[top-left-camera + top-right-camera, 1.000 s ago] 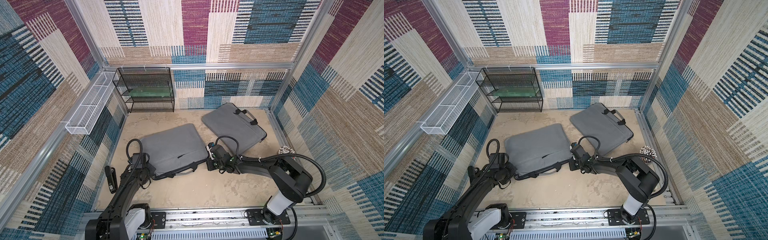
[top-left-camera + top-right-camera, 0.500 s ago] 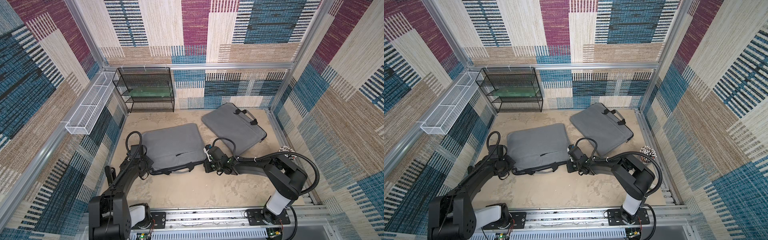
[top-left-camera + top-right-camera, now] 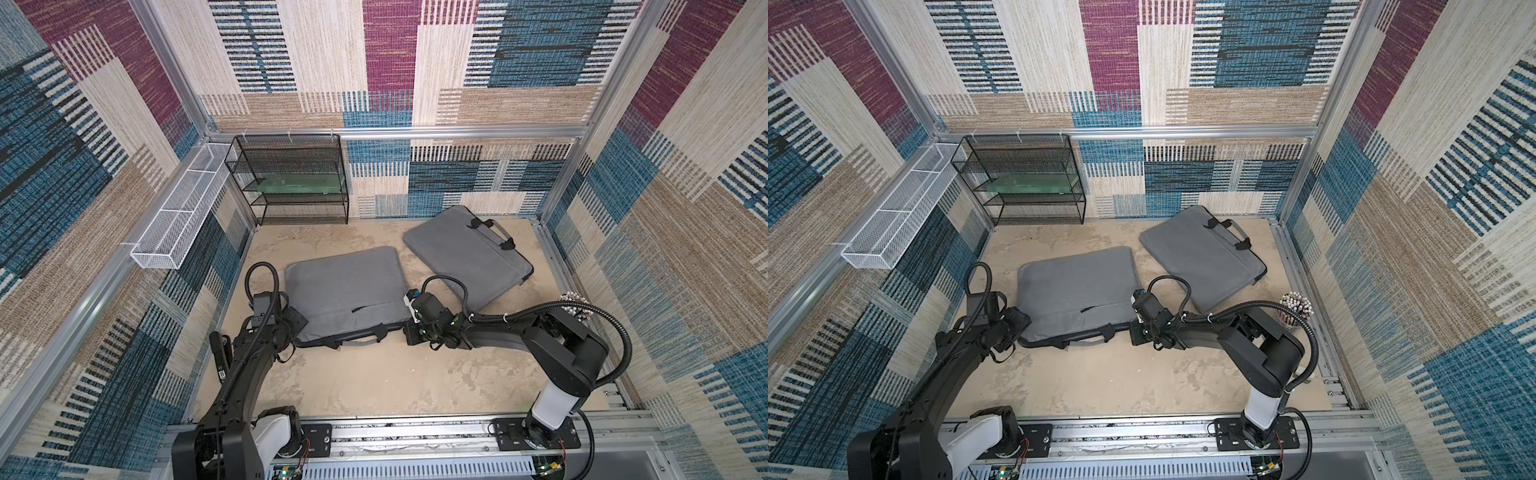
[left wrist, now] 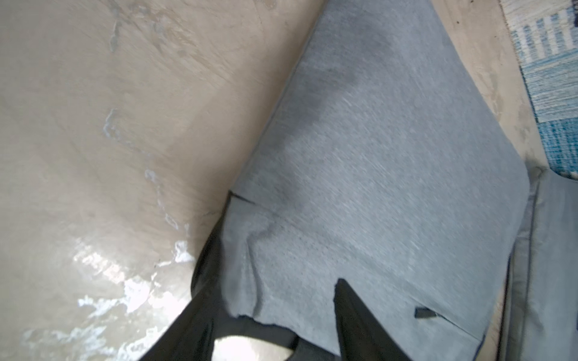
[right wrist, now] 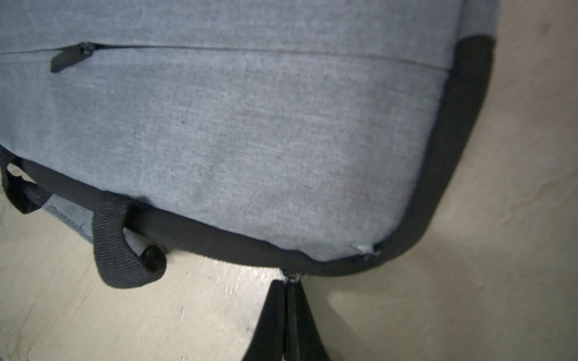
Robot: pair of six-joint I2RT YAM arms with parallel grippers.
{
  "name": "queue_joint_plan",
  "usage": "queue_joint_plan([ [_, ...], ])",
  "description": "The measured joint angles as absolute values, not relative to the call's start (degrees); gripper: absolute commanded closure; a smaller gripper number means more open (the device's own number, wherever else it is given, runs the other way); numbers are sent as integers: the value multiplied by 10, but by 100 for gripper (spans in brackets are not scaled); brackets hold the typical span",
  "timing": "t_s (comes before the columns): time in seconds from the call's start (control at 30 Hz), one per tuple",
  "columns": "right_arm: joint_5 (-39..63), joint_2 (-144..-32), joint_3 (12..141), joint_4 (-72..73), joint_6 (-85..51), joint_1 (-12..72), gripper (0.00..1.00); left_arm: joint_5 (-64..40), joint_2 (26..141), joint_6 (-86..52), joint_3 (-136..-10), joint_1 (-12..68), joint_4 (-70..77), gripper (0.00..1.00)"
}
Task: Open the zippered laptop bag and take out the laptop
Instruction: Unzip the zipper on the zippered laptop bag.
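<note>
Laptop bag (image 3: 345, 291): left gripper (image 3: 296, 321) jaws open astride its 8 o'clock corner; right gripper (image 5: 289, 286) jaws closed on zipper pull (image 5: 294, 276) at 4 o'clock.

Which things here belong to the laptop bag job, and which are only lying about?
Job: near laptop bag, its zipper pull, left gripper, right gripper.
Lying about: far laptop bag, black mesh shelf, white wire basket, cup of pens.

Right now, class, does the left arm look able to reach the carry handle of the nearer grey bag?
Probably yes. The left hand is open at a corner of that bag; the carry handle lies bare along the same edge, and the right hand, shut on the zipper pull, sits beyond it.
</note>
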State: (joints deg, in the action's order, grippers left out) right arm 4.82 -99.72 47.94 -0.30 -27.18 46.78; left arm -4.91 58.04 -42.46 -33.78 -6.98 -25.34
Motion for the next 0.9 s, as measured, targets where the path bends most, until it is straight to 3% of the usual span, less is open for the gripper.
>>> queue_joint_plan([
  [0.23, 60, -994, 479, -10, -272, 468, 100, -84, 459, -435, -311, -49, -307, 42],
  [0.4, 76, -988, 479, -12, -272, 468, 100, -98, 430, -453, -302, 31, -319, 44],
  [0.9, 102, -957, 472, -12, -268, 477, 100, -42, 648, -450, -394, 321, -259, 51],
])
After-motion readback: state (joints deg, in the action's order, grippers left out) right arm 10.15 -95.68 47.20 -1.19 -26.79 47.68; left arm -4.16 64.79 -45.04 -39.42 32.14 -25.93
